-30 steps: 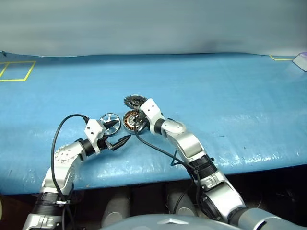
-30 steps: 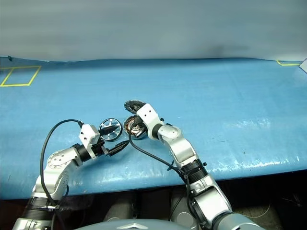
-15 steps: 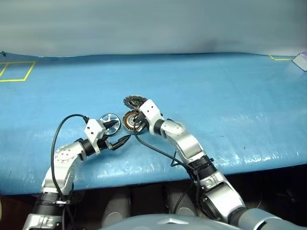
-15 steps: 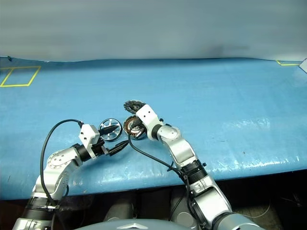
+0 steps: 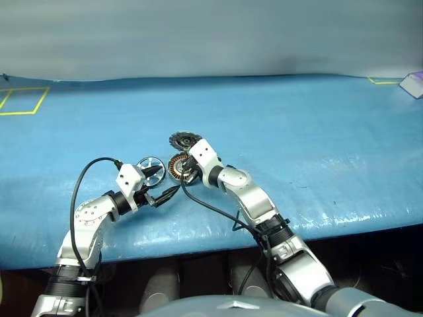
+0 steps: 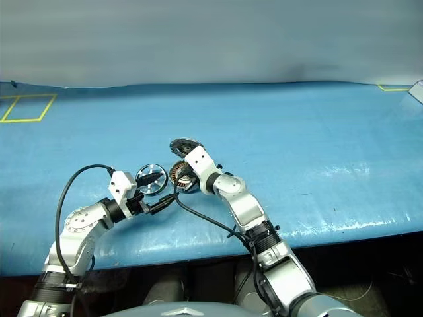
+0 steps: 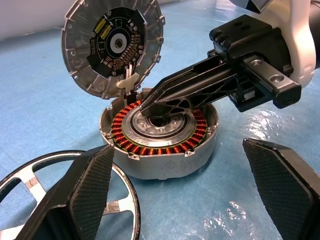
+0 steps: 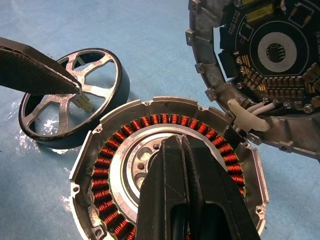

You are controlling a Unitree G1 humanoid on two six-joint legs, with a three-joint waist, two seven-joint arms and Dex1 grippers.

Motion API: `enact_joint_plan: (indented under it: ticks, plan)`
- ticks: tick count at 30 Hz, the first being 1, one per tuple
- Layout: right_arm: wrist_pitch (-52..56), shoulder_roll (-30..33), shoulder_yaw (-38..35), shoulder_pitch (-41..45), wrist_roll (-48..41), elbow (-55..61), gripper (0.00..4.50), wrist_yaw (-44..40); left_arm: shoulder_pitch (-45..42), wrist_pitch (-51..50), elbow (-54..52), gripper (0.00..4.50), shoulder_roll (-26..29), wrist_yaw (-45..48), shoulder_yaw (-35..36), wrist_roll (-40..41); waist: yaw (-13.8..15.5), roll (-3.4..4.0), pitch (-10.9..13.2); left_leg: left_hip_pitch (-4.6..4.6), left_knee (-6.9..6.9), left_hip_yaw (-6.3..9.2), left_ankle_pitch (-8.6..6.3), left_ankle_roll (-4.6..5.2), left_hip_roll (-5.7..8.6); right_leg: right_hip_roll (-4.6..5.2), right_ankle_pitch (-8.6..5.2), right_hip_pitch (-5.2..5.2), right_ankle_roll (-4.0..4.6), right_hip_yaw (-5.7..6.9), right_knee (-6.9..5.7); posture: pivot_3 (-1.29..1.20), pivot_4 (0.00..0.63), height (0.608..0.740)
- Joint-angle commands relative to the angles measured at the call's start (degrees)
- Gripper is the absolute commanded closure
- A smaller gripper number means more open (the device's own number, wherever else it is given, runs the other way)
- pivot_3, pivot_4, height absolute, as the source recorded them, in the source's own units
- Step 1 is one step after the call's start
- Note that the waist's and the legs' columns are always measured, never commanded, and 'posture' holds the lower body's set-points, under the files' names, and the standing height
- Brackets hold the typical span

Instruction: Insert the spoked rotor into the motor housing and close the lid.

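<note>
Two arms crowd the motor housing (image 7: 159, 134) mid-tabletop (image 5: 317, 145). Right gripper (image 7: 150, 102), jaws pressed together, tips on the silver centre hub. Left gripper (image 5: 165, 183) jaws spread wide, by the spoked rotor (image 8: 75, 100) lying just beside the housing. Lid (image 7: 112, 45) stands hinged open (wires attached). Best to pin the housing steady, then grasp the rotor rim squarely.

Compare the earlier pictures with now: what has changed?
The right gripper, shut, has eased slightly down and leftward onto the motor housing's centre hub. The left gripper stays open by the spoked rotor. The lid stays tilted open behind the housing.
</note>
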State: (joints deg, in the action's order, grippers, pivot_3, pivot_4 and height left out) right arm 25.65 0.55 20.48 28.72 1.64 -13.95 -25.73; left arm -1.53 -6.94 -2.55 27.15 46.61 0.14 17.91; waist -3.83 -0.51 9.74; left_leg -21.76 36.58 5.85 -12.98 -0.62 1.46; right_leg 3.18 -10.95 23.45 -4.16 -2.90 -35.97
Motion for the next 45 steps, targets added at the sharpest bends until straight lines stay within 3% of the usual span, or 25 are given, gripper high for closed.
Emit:
enact_joint_plan:
  ticks: [1, 45]
  plan:
    - [2.57, 0.98, 2.24, -2.80, 1.84, -5.05, 4.39, -0.41, -0.07, 1.21, -0.58, 0.00, 0.21, -0.04, 0.79, -0.06, 0.00, 0.00, -0.15, 0.01, -0.03, 0.00, 0.00, 0.00, 0.00, 0.00, -0.01, 0.00, 0.02, 0.00, 0.00, 0.00, 0.150, 0.740]
    - [1.34, 5.45, 9.50, -5.97, 10.92, -7.09, 4.39, -0.67, 0.15, 1.00, -1.04, 0.00, 0.70, -0.29, 1.22, 0.13, 0.41, 0.10, -2.37, 0.32, -0.62, 0.09, -0.03, -0.07, -0.01, 0.07, -0.30, -0.06, 0.23, 0.07, 0.06, 0.00, 0.150, 0.740]
